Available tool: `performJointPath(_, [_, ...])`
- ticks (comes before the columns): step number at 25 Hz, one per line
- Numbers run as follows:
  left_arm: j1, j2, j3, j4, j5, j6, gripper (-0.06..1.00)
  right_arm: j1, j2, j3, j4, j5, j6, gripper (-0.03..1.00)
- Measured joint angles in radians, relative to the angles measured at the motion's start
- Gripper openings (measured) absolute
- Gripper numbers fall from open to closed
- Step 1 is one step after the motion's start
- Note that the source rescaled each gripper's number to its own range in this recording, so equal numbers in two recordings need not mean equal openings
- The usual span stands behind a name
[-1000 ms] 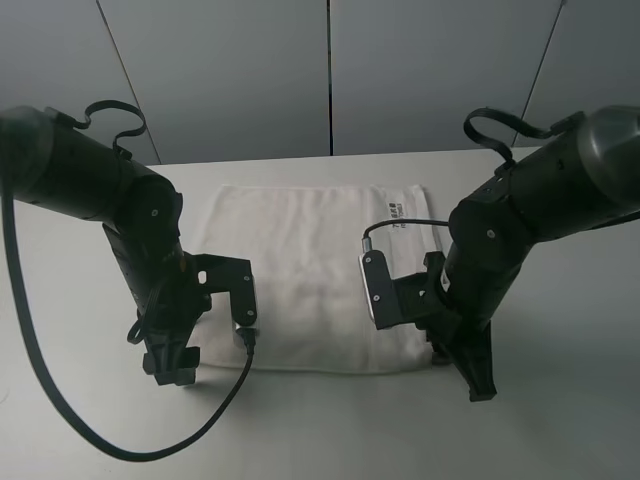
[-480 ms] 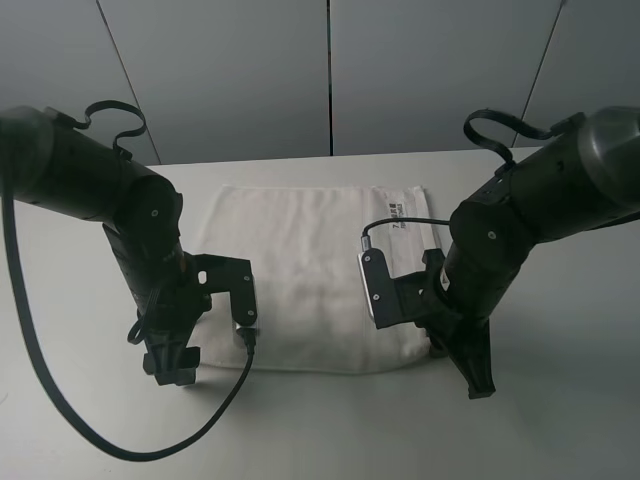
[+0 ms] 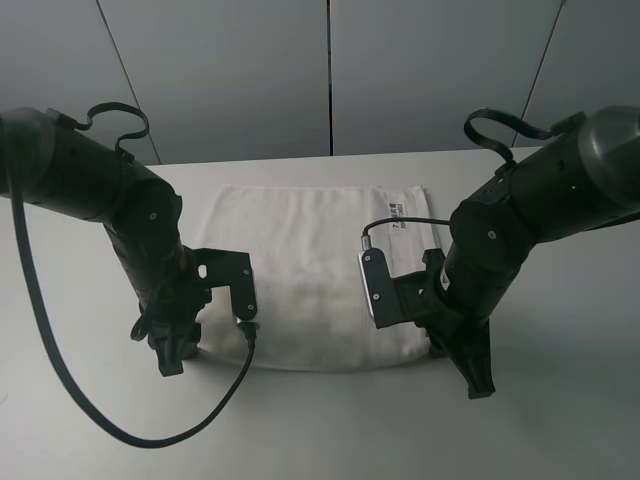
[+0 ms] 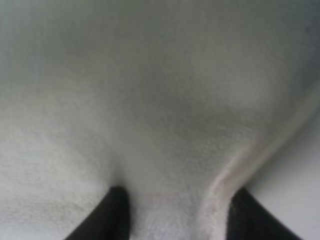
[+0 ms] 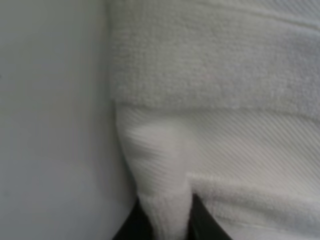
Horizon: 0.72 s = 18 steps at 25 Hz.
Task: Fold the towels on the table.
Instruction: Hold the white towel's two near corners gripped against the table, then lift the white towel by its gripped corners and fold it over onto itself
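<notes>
Right gripper (image 5: 167,220) pinches the towel (image 3: 300,270) at its near-right corner. Left gripper (image 4: 175,212), fingers spread, straddles its near-left edge.

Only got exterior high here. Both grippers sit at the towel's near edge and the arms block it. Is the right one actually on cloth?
Observer: Yes. The right wrist view shows the right gripper closed on a raised fold at the edge of the towel, with bare table beside it.
Operator: Left?
Observer: The left gripper has its fingers wide apart, with towel lying between them, not pinched.
Operator: What part is the right one holding?
Observer: It looks like the ribbed woven band, not the terry pile.
</notes>
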Motion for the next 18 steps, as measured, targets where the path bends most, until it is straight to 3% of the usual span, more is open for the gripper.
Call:
performJointPath(7, [0.0, 0.0, 0.0, 0.023, -0.015, -0.01, 0.03, 0.0, -0.008, 0.006, 0.002, -0.017, 0.043, 0.01])
performJointPath(18, [0.0, 0.0, 0.0, 0.027, -0.003, -0.029, 0.0, 0.0, -0.016, 0.011, 0.089, -0.051, 0.077, 0.01])
